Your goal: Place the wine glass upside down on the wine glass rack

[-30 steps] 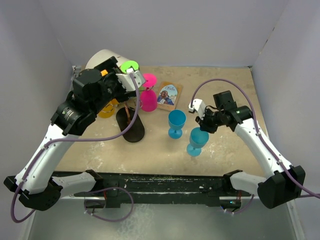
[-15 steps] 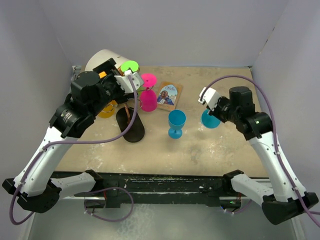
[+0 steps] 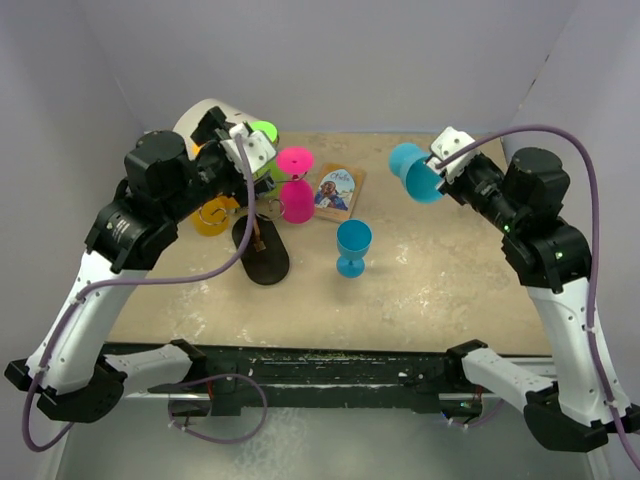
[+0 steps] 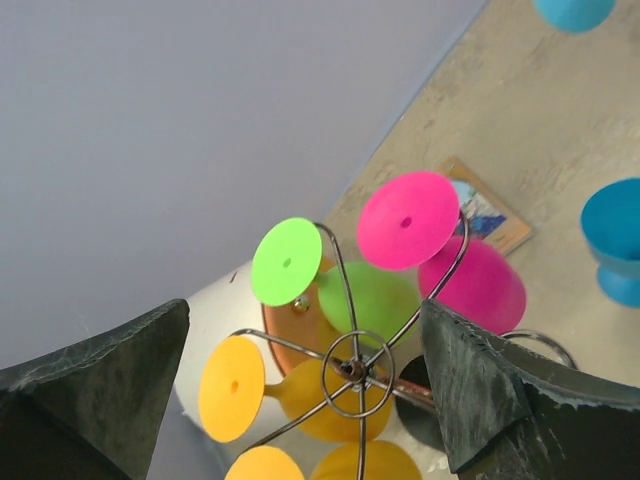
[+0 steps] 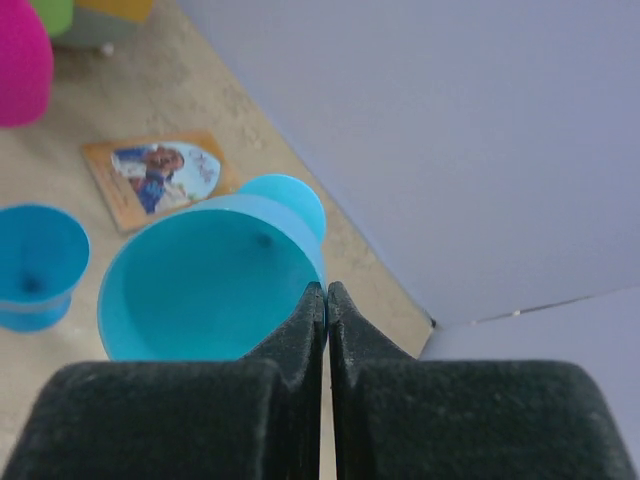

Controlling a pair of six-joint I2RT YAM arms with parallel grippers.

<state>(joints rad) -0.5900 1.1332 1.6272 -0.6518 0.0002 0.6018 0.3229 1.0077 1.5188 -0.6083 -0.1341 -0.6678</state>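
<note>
Light-blue wine glass (image 3: pixel 414 172) is up in the air over the far right of the table (image 3: pixel 450 290), tipped on its side. The right gripper (image 5: pixel 325 292) has its fingers pressed together on the bowl wall at the rim. Wine glass rack (image 4: pixel 352 370) stands well apart at far left, with pink (image 4: pixel 470 285), green (image 4: pixel 372 298) and yellow (image 4: pixel 320 400) glasses hanging upside down on it. The left gripper (image 3: pixel 248 150) is above the rack, spread wide and holding nothing. A darker blue glass (image 3: pixel 352 247) stands upright mid-table. A picture card (image 3: pixel 338 190) lies flat near the rack; its script heading is too small to read.
</note>
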